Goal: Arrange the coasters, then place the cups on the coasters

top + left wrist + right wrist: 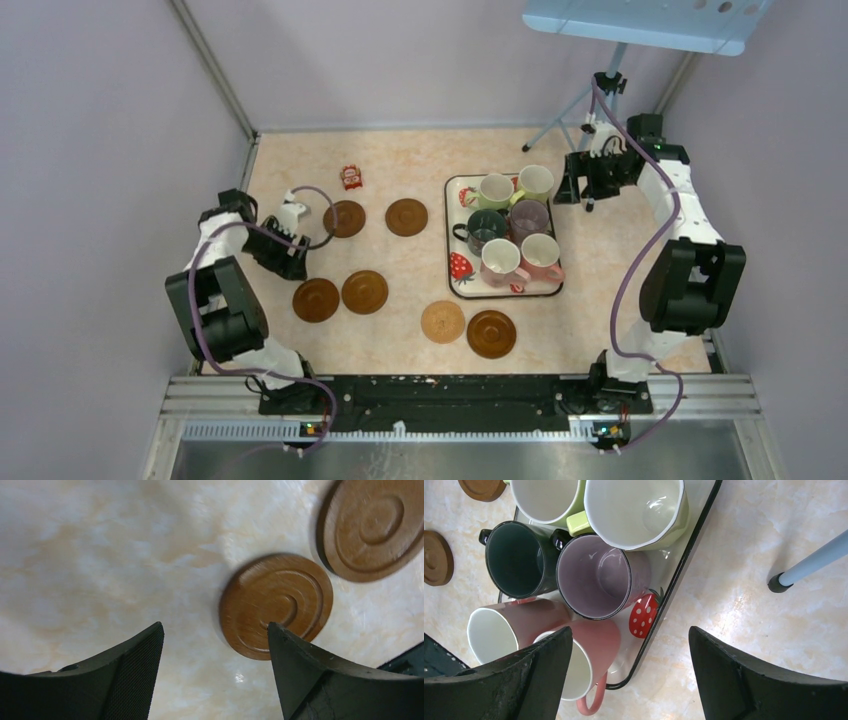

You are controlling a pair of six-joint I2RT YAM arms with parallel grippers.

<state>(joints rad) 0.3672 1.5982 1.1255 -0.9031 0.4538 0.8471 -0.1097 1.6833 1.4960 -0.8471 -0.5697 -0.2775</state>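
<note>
Six coasters lie flat on the table: dark brown ones [344, 218], [406, 216], [316, 299], [365, 291], [491, 333] and a tan one [442, 321]. My left gripper [290, 262] hangs open and empty over bare table [215, 630], with one brown coaster [277, 605] by its right finger and another [372, 525] beyond. The cups stand packed in the strawberry tray [455, 290]: two light green [546, 500] [636, 510], dark green [519, 560], purple [596, 577] and two pink [514, 630] [599, 645]. My right gripper [578, 192] is open and empty at the tray's right edge [630, 635].
A small red packet [351, 177] lies at the back left of the table. A tripod leg [809, 562] stands on the table behind and right of the tray. Walls close the table on the left, back and right.
</note>
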